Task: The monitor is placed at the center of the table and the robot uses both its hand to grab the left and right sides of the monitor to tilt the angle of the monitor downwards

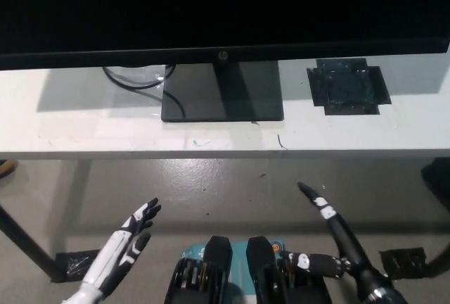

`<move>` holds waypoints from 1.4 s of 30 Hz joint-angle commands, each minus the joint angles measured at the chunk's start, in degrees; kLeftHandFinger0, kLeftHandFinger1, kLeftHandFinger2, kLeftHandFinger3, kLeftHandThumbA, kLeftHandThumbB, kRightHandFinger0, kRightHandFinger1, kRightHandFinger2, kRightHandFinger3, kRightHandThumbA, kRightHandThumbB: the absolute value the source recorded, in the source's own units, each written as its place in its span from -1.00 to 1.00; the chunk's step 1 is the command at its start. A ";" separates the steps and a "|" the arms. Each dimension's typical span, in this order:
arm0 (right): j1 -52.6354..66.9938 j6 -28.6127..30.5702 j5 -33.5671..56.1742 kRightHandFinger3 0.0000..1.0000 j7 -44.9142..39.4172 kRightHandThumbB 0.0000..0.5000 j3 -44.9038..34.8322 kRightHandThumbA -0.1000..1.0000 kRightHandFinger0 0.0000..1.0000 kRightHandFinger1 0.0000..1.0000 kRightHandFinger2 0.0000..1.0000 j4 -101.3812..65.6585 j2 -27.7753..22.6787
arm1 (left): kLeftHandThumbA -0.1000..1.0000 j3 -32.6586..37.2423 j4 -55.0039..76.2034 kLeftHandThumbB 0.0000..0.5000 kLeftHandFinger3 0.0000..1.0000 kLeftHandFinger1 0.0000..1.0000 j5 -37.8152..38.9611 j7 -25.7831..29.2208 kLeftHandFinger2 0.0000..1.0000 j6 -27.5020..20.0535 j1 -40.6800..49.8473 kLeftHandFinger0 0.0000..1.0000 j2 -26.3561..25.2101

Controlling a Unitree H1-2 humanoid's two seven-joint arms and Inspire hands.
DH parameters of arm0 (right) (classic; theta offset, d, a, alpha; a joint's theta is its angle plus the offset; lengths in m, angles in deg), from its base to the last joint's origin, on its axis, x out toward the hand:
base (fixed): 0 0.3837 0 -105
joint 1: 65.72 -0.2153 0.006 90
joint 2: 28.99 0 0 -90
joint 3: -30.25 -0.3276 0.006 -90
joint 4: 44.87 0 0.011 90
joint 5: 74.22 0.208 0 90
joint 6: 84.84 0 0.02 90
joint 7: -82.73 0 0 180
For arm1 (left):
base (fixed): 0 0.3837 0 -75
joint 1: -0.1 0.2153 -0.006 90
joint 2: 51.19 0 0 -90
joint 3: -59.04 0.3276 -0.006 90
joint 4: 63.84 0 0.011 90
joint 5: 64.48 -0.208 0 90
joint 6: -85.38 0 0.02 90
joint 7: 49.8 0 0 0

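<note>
both hands empty, fingers spread, left hand (130, 237), right hand (330, 223), below monitor (225, 12)

The monitor (218, 8) stands mid-table (84, 135), a taped patch (347, 86) right of its base (222, 93), cable (137, 79) left.

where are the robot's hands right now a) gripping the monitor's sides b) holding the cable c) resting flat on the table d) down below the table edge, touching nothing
d: the white left hand and the black right hand both hang over the floor below the table edge, fingers apart, well short of the monitor.
</note>
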 commanded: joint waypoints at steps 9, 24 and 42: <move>8.53 3.70 -2.88 1.00 16.10 0.85 -4.58 1.00 1.00 1.00 1.00 -29.45 -6.67 | 0.88 -11.66 30.02 1.00 1.00 1.00 2.59 2.43 1.00 -4.93 4.22 1.00 -5.95; -2.00 -2.77 14.04 1.00 4.07 1.00 -23.30 1.00 1.00 1.00 1.00 -31.34 -17.12 | 1.00 -31.49 20.02 1.00 1.00 1.00 10.83 2.18 1.00 -0.45 -6.38 1.00 -19.06; -26.76 -11.19 31.22 1.00 -15.50 0.93 -23.45 1.00 1.00 1.00 1.00 -2.45 -24.37 | 0.92 -27.35 0.36 0.87 1.00 1.00 3.87 -1.22 1.00 11.74 -23.56 1.00 -32.58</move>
